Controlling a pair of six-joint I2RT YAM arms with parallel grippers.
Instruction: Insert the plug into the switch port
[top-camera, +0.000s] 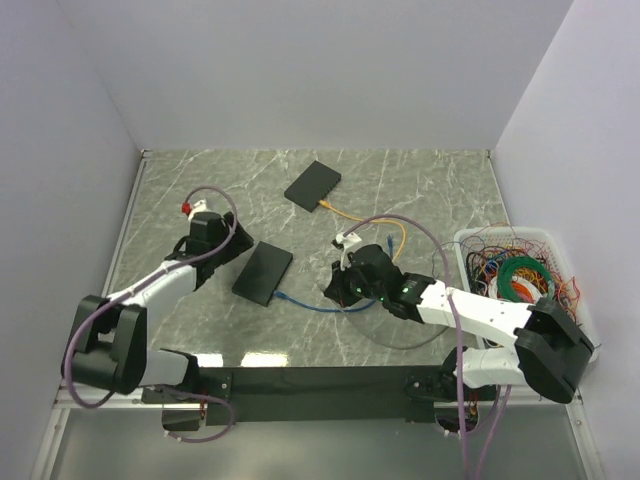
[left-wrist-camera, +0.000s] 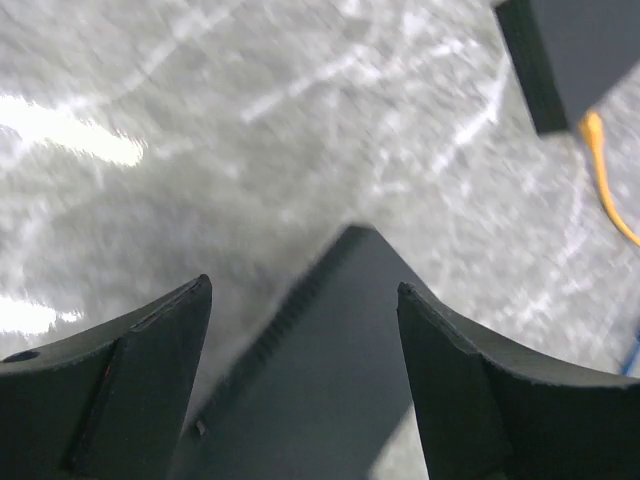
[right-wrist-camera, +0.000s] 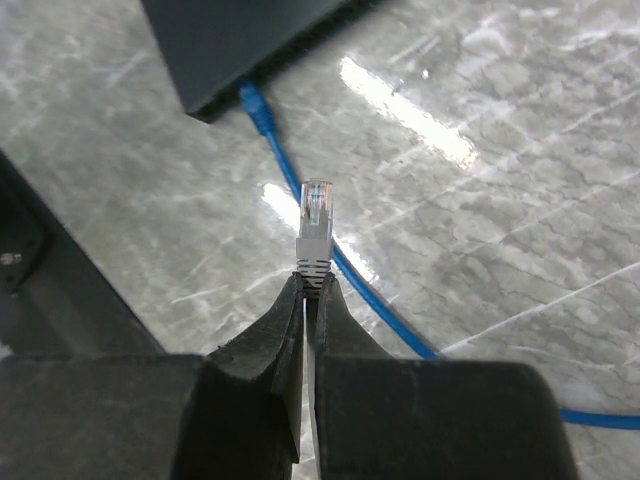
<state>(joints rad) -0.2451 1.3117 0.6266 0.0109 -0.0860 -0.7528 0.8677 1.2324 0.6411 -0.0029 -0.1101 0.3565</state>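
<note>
In the right wrist view the right gripper (right-wrist-camera: 308, 290) is seen closed on the grey boot of the plug (right-wrist-camera: 314, 215), whose clear tip stands out just ahead of the fingertips. The plug's own cable is hidden behind the fingers. Just beyond the tip a blue cable (right-wrist-camera: 273, 148) is passed over, and farther ahead it is seen seated in the edge of a black switch (right-wrist-camera: 230, 40) that is cut off by the frame; free ports cannot be made out. From above, the plug is too small to be told, but the switch is shown whole, lying on the bench (top-camera: 420, 190) to that gripper's left. The left gripper (left-wrist-camera: 305, 290) is held open just beside the same switch, which is blurred in its own view. Far ahead of it a second switch (left-wrist-camera: 570, 60) with an orange cable (left-wrist-camera: 605, 180) is cropped at the corner.
</note>
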